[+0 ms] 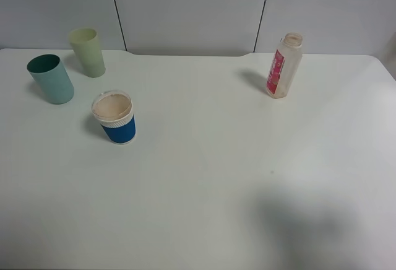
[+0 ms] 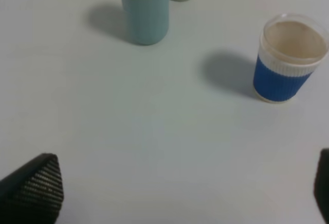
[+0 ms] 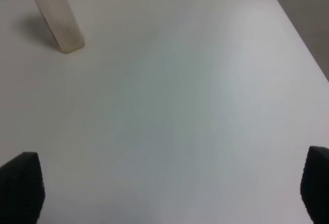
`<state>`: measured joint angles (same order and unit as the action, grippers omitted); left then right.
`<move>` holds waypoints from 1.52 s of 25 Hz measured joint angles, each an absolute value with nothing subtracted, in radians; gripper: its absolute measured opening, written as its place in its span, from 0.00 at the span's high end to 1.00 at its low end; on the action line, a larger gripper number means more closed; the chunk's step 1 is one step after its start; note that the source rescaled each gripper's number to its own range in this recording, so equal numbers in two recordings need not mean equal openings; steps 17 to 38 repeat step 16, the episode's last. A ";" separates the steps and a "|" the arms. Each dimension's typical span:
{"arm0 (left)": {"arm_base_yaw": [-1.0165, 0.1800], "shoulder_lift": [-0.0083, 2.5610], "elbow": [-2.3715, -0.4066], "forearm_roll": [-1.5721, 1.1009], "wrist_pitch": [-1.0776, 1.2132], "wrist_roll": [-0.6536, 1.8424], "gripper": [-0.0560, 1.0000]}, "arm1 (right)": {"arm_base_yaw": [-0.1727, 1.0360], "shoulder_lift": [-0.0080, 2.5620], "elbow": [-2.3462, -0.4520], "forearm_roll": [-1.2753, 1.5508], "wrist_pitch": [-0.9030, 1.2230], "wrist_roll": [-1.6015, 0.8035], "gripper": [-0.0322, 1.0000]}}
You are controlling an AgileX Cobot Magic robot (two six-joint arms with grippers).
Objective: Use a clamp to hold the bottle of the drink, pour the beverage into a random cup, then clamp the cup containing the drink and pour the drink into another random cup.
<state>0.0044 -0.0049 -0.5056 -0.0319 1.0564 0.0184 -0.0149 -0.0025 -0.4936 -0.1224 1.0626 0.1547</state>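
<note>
The translucent squarish bottle (image 1: 284,65), pink-red label and wide beige neck, stands upright at the table's (image 1: 210,171) far right. Far left stands the smooth teal tumbler (image 1: 51,78), with a pale green tumbler (image 1: 87,52) behind and a ribbed blue paper cup (image 1: 114,117) nearer. My left gripper (image 2: 180,193) and right gripper (image 3: 169,190) hover spread wide, holding nothing.

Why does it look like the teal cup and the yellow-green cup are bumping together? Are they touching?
Apart. In the exterior high view, a strip of white table shows between the teal cup and the yellow-green cup. They only overlap in the left wrist view because one stands behind the other.
</note>
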 joint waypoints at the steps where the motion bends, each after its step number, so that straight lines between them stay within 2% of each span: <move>1: 0.004 -0.005 -0.506 -0.032 1.056 0.018 0.00 | -0.015 -0.002 -0.494 -0.122 1.063 0.155 0.00; 38: 0.004 -0.005 -0.506 -0.032 1.056 0.018 0.00 | -0.015 -0.002 -0.494 -0.122 1.063 0.155 0.00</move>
